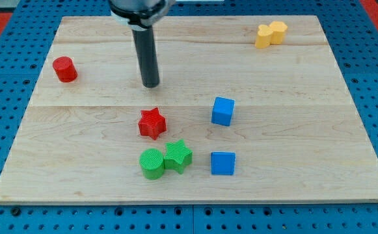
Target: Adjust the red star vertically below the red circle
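Note:
The red star (152,123) lies near the middle of the wooden board (293,182). The red circle (64,69), a short cylinder, stands far off at the view's left, higher up. The dark rod comes down from the top of the view, and my tip (150,84) rests on the board just above the red star, with a gap between them. The tip is well to the right of the red circle.
A green cylinder (151,163) and a green star (177,156) touch each other just below the red star. Two blue cubes (222,111) (223,163) lie to the right. Two yellow blocks sit at the top right.

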